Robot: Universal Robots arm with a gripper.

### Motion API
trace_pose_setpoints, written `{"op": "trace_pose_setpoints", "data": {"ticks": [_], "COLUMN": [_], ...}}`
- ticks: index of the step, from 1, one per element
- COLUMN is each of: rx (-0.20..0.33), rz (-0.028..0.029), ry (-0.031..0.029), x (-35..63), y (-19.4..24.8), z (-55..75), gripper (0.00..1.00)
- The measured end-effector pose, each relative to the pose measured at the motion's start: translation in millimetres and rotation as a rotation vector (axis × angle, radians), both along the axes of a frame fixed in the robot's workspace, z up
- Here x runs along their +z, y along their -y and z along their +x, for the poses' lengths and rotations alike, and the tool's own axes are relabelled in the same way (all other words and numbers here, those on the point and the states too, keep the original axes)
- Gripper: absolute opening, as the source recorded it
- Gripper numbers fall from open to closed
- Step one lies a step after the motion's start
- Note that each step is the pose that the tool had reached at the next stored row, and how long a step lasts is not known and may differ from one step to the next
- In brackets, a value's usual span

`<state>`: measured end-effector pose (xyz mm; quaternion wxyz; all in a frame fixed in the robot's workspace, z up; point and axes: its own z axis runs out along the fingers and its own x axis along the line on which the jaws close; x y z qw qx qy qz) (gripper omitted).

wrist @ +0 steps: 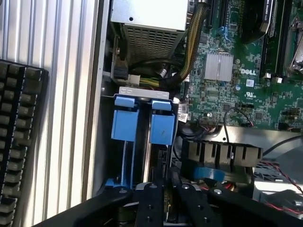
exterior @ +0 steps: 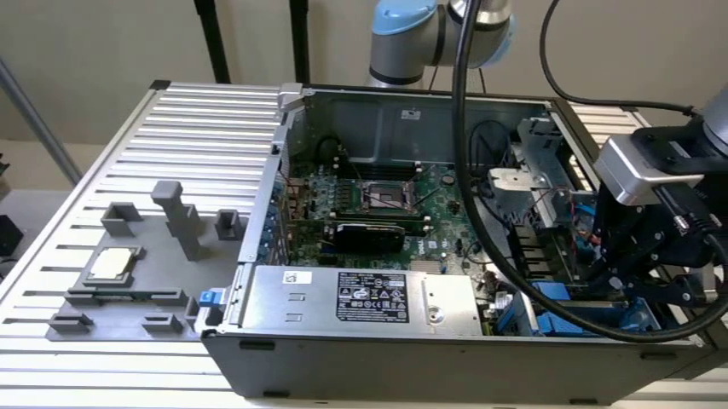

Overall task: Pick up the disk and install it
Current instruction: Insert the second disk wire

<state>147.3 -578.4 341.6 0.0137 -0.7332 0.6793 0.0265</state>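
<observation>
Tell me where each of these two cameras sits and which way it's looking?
Exterior view: off the arm, above the table, looking down into the open computer case; shows the robot arm and the gripper over the case's corner at the exterior view's right.
Wrist view: on the wrist, looking down past the gripper at blue drive carriers and the green motherboard.
Shared: the motherboard, the blue carriers, the gripper.

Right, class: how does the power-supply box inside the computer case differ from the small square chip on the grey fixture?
The power-supply box is far larger than the chip. The box is oblong with a printed label; the chip is square, its top plain. The box sits inside the case, the chip outside on the fixture. Both look silvery.
</observation>
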Motion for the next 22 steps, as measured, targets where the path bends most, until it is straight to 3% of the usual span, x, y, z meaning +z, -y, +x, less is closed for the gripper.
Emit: {"op": "trace_pose_setpoints", "data": {"ticks": [6,22], "rx": [-0.011,-0.032], "rz": [-0.0123,-0.0132], "ry": [-0.0001,-0.0003], "x": [-0.8,-5.1], "y": [-1.0,-2.1], "z": [0.6,2.9], "gripper": [0.0,0.0]}}
